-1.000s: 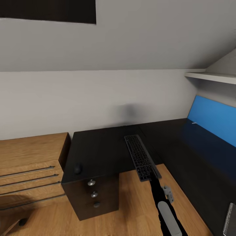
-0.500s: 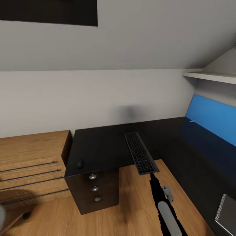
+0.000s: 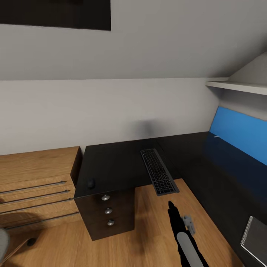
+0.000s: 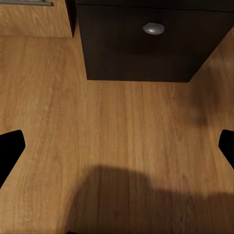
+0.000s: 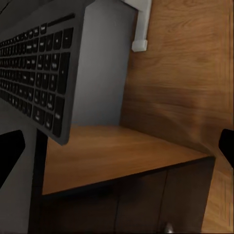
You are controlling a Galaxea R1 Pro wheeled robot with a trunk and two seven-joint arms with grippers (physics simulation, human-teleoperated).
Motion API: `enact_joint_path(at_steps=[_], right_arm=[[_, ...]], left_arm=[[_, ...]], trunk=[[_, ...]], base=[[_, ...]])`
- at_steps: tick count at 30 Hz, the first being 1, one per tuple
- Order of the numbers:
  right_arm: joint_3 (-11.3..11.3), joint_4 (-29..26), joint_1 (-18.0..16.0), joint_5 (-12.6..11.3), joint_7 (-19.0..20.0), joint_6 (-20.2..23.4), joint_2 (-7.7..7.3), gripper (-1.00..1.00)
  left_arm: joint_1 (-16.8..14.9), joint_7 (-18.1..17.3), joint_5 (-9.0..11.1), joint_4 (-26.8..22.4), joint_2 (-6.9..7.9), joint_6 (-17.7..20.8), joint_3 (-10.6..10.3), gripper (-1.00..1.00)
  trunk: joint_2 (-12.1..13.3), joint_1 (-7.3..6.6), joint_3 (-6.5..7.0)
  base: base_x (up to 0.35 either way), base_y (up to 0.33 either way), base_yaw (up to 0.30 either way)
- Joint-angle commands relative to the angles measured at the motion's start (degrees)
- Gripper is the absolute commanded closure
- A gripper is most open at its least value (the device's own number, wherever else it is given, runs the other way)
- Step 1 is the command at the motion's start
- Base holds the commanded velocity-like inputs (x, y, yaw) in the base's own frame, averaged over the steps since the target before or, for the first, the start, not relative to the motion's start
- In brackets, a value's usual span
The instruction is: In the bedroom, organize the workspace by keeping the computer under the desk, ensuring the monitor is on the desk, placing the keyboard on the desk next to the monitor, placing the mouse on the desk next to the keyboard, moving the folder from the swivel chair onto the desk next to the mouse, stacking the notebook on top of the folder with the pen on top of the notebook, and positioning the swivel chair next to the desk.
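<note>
The slim dark-keyed keyboard (image 3: 158, 176) lies on the glossy black desk (image 3: 111, 163), its near end hanging over the front edge. In the right wrist view the keyboard (image 5: 39, 73) is close ahead, with its dark keys showing. My right gripper (image 3: 171, 205) hovers just short of that end, open (image 5: 117, 146) and holding nothing. The small dark mouse (image 3: 90, 183) rests near the desk's left front corner. A grey notebook (image 3: 254, 233) lies on the desk at the lower right. My left gripper (image 4: 117, 148) is open over the wood floor.
A dark drawer unit (image 3: 107, 215) with three knobs stands under the desk; the left wrist view faces one knob (image 4: 153, 28). Low oak drawers (image 3: 35, 181) stand to the left. A bright blue panel (image 3: 241, 133) stands along the desk's right side, under a white shelf (image 3: 237, 87).
My right gripper has let go of the keyboard's near end and drawn back toward me. The keyboard stays on the desk. The view has shifted slightly.
</note>
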Motion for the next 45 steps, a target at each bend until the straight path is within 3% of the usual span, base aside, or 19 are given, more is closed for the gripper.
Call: enact_joint_path(at_steps=[1,15,24,28,38,45], right_arm=[[0.01,0.88,-0.03,-0.58,-0.04,-0.27,0.05,-1.00],[-0.04,14.97,-0.10,-0.47,0.37,-0.39,0.01,-1.00],[-0.09,27.27,-0.10,0.10,0.40,-0.52,-0.04,-1.00],[-0.06,30.90,-0.10,2.10,0.42,-0.55,-0.12,-1.00],[-0.18,35.68,-0.09,10.04,0.35,-0.57,-1.61,-1.00],[-0.22,37.78,-0.10,11.49,0.34,-0.56,-3.60,-1.00]], left_arm=[[-0.05,0.58,0.05,0.01,0.03,-0.19,-0.49,-1.00],[-0.05,0.66,0.21,0.01,0.15,-0.24,-0.24,-1.00],[-0.05,0.74,0.31,0.01,0.18,-0.10,-0.09,-1.00],[-0.05,0.75,0.33,0.01,0.21,-0.04,-0.08,-1.00],[-0.05,0.88,1.74,0.01,0.20,0.02,-0.05,-1.00],[-0.05,0.85,3.01,0.01,0.24,0.07,-0.05,-1.00]], trunk=[[-0.04,0.00,-0.06],[-0.04,0.00,-0.06],[-0.04,0.00,-0.06],[-0.04,0.00,-0.06],[3.97,-2.20,1.74],[6.78,-3.73,2.99]], base=[[-0.008,0.000,0.000],[-0.002,0.000,0.000],[0.000,0.000,0.000],[0.000,0.000,0.000],[0.000,0.000,0.000],[0.000,0.000,0.000]])
